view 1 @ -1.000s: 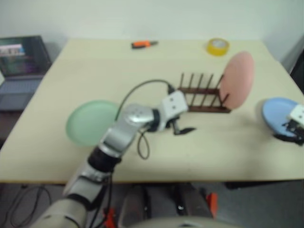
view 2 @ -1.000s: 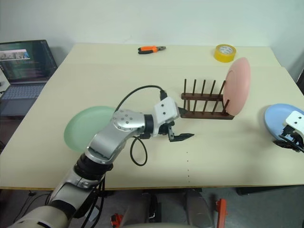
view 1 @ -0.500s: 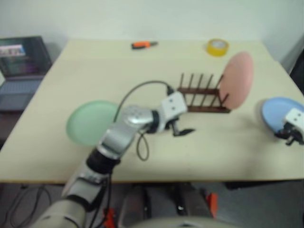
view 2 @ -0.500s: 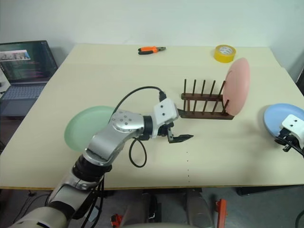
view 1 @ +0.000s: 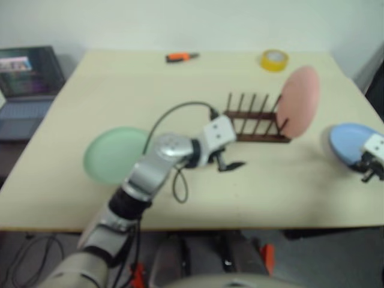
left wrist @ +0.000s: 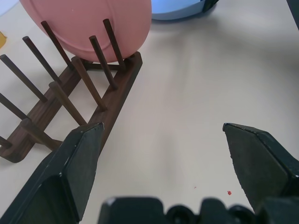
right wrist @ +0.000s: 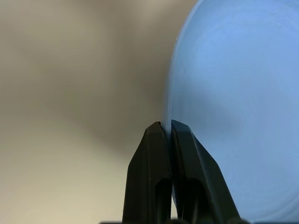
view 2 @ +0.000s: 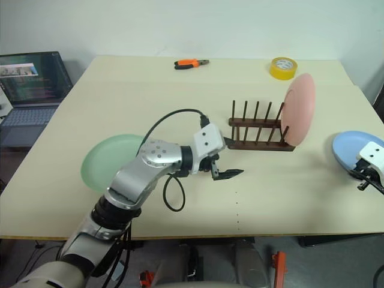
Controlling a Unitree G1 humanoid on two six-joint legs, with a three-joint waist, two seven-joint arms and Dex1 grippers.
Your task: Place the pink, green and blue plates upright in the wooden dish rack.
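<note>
Beige surface was carrying everything. Nearest on the robot's left, the green plate lay flat close to the front edge, partly hidden behind the left arm. That arm reached across to the middle, where the left claw hung just above the surface with its 2 black fingers spread wide and nothing between them, just in front of the wooden dish rack.

Over on the right edge, the blue plate sat on the surface, and the right claw was clamped on its near rim, fingers pinched together with the rim between them. Couldn't tell whether the plate was lifted off the surface at all.

A bit further back, the rack stood around the middle-right, and the pink plate was standing upright in its right-hand end, leaning a little against the pegs. The other slots were free.

At the far edge were a yellow tape roll and orange-handled pliers. An open laptop sat off to the left, beside the surface.
</note>
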